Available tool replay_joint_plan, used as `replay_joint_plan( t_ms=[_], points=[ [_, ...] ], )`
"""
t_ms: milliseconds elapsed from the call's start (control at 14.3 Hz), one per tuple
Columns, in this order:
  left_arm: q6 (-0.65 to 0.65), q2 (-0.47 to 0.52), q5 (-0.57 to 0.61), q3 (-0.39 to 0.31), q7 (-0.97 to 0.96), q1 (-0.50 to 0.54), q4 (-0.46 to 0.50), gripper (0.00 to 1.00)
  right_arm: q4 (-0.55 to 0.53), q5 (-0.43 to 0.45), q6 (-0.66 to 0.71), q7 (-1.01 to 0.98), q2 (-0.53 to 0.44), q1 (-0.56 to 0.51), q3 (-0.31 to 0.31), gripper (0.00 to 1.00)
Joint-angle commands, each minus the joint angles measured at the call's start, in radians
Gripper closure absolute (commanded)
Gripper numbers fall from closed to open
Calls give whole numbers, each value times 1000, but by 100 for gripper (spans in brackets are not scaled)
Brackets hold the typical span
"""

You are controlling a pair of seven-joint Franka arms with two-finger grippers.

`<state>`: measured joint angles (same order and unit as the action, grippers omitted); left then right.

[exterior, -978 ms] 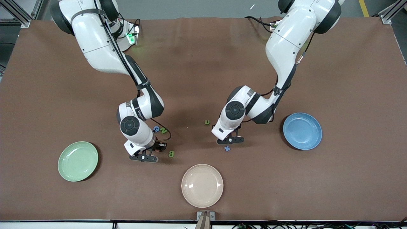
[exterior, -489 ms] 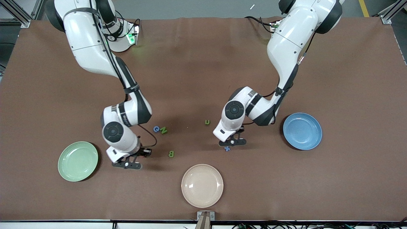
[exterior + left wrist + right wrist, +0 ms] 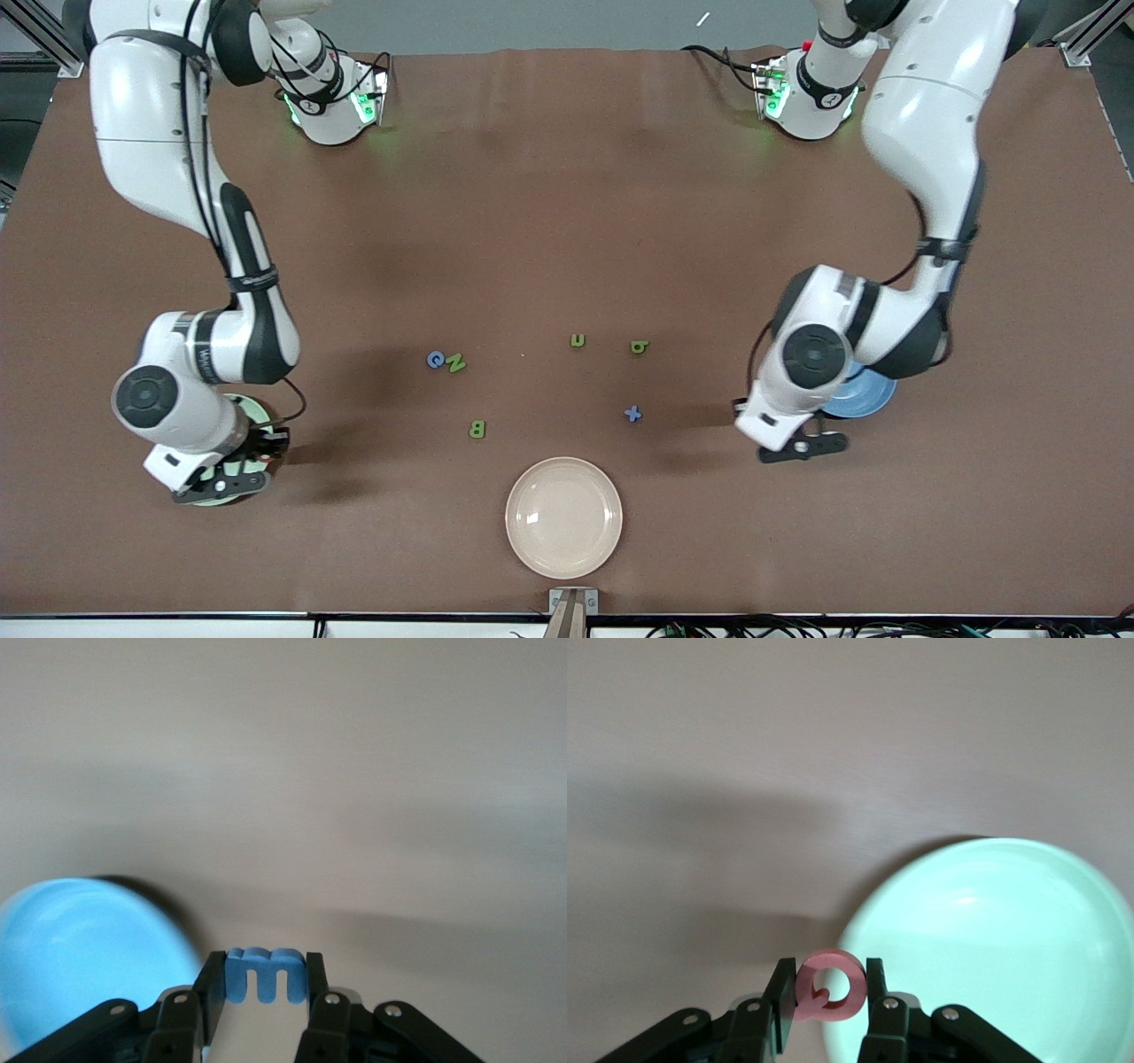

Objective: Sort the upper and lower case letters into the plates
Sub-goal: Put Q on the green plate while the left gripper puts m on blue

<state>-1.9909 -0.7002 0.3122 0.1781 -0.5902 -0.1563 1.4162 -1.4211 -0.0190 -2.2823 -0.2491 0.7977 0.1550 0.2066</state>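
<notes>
I've carried both picks off: right gripper (image 3: 824, 992) pinches a pink letter (image 3: 827, 986) at the green plate (image 3: 992, 939); left gripper (image 3: 264, 979) clamps a blue m (image 3: 264, 973) beside the blue plate (image 3: 80, 966).

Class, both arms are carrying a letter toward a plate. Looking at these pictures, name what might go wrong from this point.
1. The left end effector pinches the blue letter by its edges only, and the blue plate lies off to one side, so an early release would probably miss it.
2. The right end effector holds the pink letter at the pale green plate's rim; a drop here might land on the rim and bounce out.
</notes>
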Motion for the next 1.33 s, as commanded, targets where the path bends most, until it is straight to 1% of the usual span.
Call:
replay_joint_plan(
  t_ms=[0, 70, 140, 209, 279, 349, 419, 489, 559, 628, 698, 838, 978, 1117, 1187, 1257],
  points=[
    [58, 48, 4, 18, 24, 64, 70, 99, -13, 8, 0, -132, -8, -52, -15, 82],
    [60, 54, 2, 18, 23, 90, 105, 99, -15, 8, -2, -136, -5, -57, -16, 67],
    [54, 65, 1, 20, 23, 127, 148, 99, -16, 10, -8, -136, -2, -58, -15, 36],
    [38, 67, -2, 26, 23, 156, 189, 99, -19, 10, -20, -136, -2, -58, -16, 17],
    [-12, 65, -2, 47, 21, 187, 232, 99, -21, 8, -29, -136, -3, -58, -15, 4],
    [-70, 65, -4, 57, 18, 210, 278, 98, -21, 8, -28, -136, -3, -58, -15, 1],
    [-121, 65, -4, 60, 16, 228, 317, 89, -21, 8, -22, -127, -6, -49, -16, 1],
    [-143, 65, -4, 60, 16, 233, 338, 83, -21, -1, -16, -122, -9, -40, -19, 1],
    [-144, 71, -2, 58, 12, 238, 348, 69, -22, -6, -13, -110, -12, -26, -26, 1],
    [-140, 89, -2, 58, 7, 238, 349, 36, -24, -9, -2, -72, -18, -3, -32, 1],
    [-135, 100, -2, 60, 3, 238, 348, 0, -24, -10, 36, -12, -26, 23, -33, 1],
    [-134, 129, -4, 67, -2, 227, 330, 0, -25, -25, 92, 174, -44, 101, -39, 1],
    [-134, 143, -5, 119, -10, 230, 296, 0, -25, -29, 132, 427, -49, 178, -39, 1],
    [-134, 134, -4, 185, -77, 212, 242, 0, -27, -29, 142, 778, -46, 248, -38, 1],
    [-137, 119, 8, 199, -126, 184, 209, 0, -27, -29, 142, 961, -43, 277, -38, 1],
    [-140, 82, 15, 199, -166, 134, 160, 0, -27, -29, 142, 1087, -42, 297, -39, 1]
  ],
)
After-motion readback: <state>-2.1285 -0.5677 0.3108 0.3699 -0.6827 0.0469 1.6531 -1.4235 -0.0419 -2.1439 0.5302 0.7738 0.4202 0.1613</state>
